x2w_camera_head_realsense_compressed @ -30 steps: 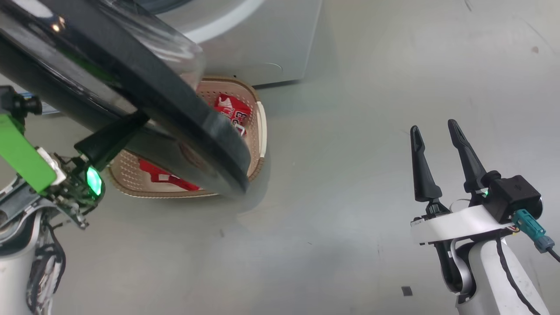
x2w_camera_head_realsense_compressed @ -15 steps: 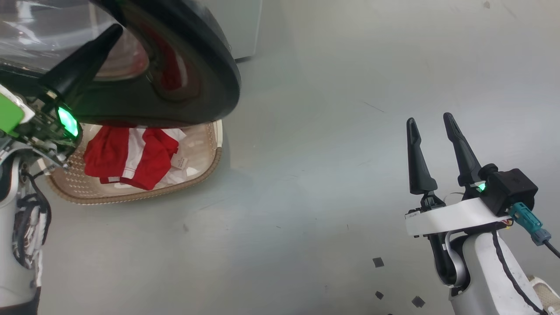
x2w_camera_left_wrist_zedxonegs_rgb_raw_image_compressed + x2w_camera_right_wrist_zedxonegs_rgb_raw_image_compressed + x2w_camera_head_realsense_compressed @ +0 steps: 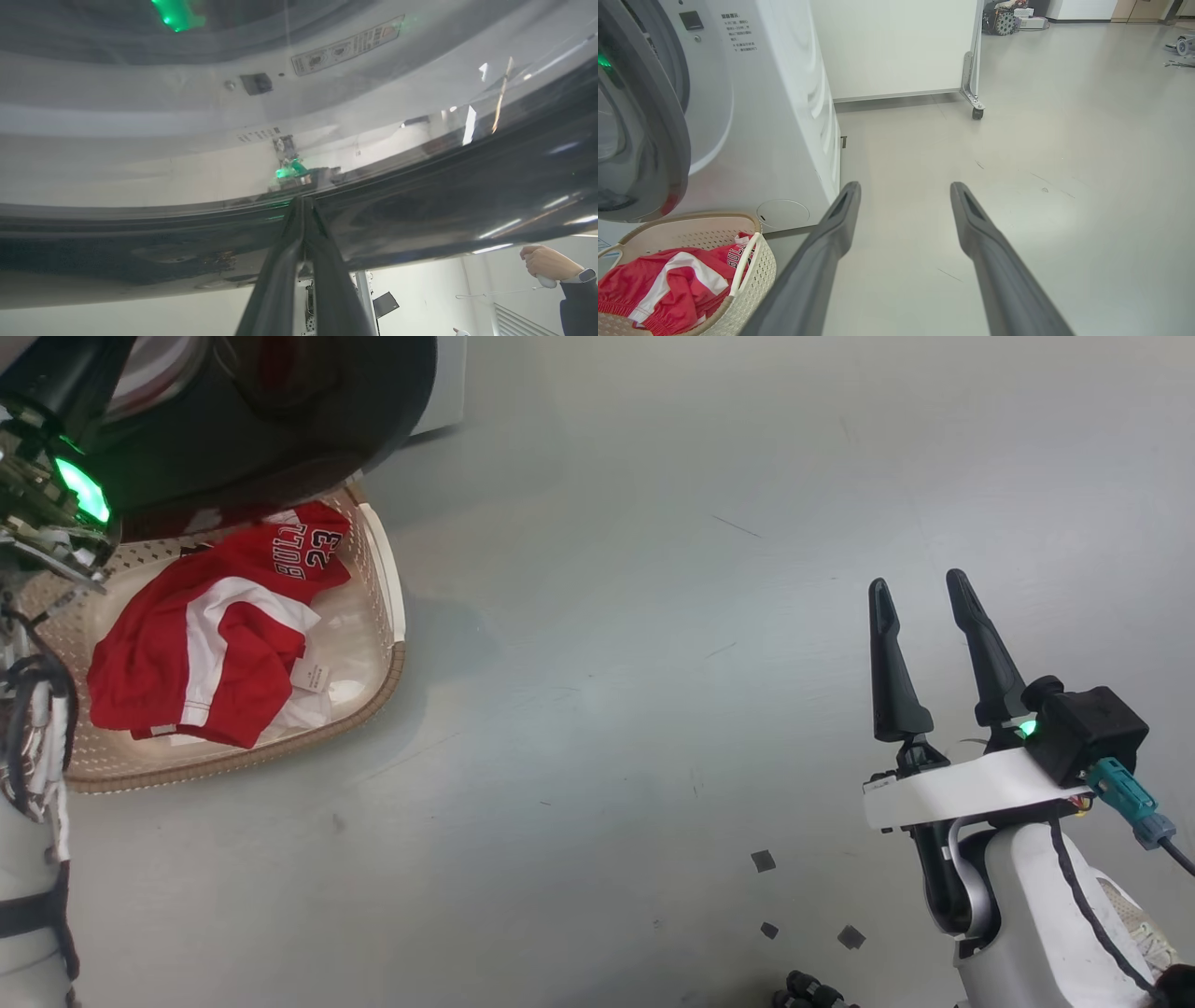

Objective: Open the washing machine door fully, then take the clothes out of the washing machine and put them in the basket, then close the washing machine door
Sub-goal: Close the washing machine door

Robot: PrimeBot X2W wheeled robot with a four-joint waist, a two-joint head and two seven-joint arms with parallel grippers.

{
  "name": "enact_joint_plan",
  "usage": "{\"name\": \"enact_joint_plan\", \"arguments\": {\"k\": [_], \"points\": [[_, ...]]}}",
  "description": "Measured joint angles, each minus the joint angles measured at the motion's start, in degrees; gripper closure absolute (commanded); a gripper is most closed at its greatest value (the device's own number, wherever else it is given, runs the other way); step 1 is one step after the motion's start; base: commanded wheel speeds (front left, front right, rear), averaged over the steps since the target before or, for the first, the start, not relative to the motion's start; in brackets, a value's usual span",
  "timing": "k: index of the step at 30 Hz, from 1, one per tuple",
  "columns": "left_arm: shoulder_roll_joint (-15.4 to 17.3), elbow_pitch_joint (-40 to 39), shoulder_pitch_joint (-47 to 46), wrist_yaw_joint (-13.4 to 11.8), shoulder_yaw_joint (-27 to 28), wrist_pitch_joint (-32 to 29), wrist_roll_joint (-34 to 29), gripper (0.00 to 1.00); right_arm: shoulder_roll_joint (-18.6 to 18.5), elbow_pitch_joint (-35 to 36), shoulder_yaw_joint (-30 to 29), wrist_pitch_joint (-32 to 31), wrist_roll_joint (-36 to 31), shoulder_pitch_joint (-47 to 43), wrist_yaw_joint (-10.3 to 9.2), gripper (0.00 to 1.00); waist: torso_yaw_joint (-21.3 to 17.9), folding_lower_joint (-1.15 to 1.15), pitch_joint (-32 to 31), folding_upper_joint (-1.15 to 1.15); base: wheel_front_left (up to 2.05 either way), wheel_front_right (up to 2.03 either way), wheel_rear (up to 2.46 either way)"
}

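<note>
Over the last second the head camera had swung, and the washing machine door [image 3: 280,420] overlapped less of the basket [image 3: 233,758]; the closing step looked underway. The left pincer [image 3: 303,201] was pinched shut, tips at the door's rim. The right pincer [image 3: 918,581] stood wide and empty. One basket sat on the floor by the washing machine [image 3: 784,116], with the clothes [image 3: 187,644] inside, seemingly two red garments.

white right arm [image 3: 1036,933] with black cable [image 3: 1074,887]; right tool [image 3: 918,581] has long dark fingers [image 3: 892,672], green light [image 3: 1027,728], teal plug [image 3: 1125,798].

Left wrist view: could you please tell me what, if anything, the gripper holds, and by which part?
Nothing: the left gripper is shut empty, its tips against the washing machine door at its black rim.
</note>
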State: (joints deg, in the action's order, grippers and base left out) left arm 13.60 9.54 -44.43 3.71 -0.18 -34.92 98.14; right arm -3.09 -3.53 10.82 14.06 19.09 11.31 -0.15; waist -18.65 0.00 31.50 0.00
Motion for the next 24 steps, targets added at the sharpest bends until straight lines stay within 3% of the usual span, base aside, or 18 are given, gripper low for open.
{"name": "enact_joint_plan", "arguments": {"k": [16, 24], "points": [[-2.23, 7.2, -3.36, 2.08, 0.05, 1.7, 0.02, 1.0, 0.36, -0.65, -0.92, 0.38, 0.0, 1.12, -0.01, 0.0, 0.13, 0.0, -0.51, 0.0, 0.0, 0.0, 0.0], [-4.53, 7.72, 2.33, 3.16, 3.11, 1.46, 4.09, 1.0, 0.4, -1.0, -1.57, 0.38, -0.02, 1.08, 0.0, 0.0, 1.76, 0.0, -2.65, 0.0, 0.0, 0.0, 0.0]]}}
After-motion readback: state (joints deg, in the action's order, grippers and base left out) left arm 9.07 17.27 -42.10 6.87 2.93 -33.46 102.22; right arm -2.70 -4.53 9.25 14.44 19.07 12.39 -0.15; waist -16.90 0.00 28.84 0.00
